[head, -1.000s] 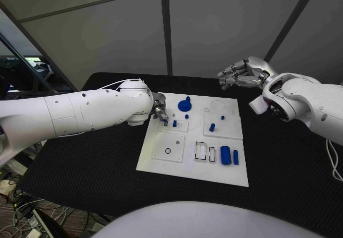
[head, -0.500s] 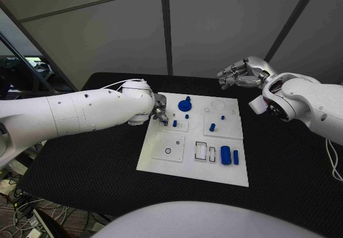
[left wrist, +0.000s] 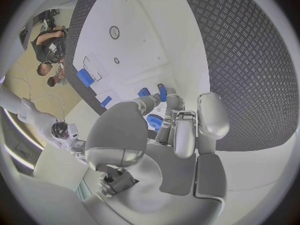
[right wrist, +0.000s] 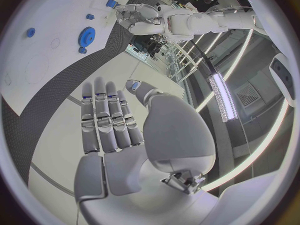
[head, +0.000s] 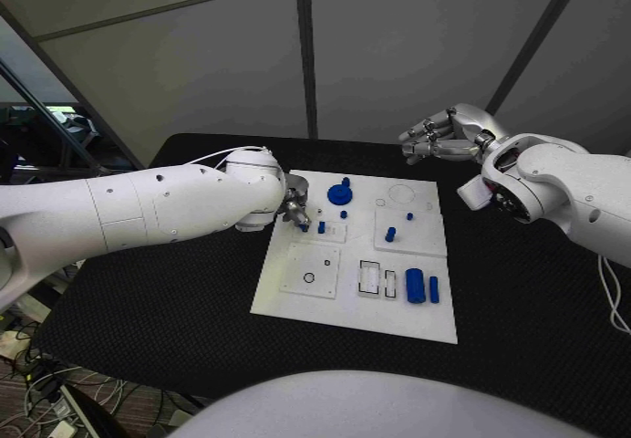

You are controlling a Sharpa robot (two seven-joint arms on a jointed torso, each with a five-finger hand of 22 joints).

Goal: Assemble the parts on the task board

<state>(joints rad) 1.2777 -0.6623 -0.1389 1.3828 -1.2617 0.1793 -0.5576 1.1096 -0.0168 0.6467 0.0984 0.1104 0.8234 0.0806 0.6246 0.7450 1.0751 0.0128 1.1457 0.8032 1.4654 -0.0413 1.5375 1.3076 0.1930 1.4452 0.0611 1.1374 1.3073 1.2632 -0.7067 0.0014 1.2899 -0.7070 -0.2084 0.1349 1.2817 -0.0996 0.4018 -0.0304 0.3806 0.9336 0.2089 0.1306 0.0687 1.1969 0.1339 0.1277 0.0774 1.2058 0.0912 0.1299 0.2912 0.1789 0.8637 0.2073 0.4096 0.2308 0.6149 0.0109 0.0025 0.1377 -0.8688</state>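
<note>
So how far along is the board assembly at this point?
Early to midway, I'd judge. On the task board, a blue gear and several small blue pegs already stand upright. The left hand is at the board's far left corner, its fingertips at a small blue part. The blue cylinder and bar lie unplaced. The right hand hangs empty beyond the board.

Head camera high above task board [head: 353, 265]; wrist fisheyes close behind hands, sharing board.
</note>
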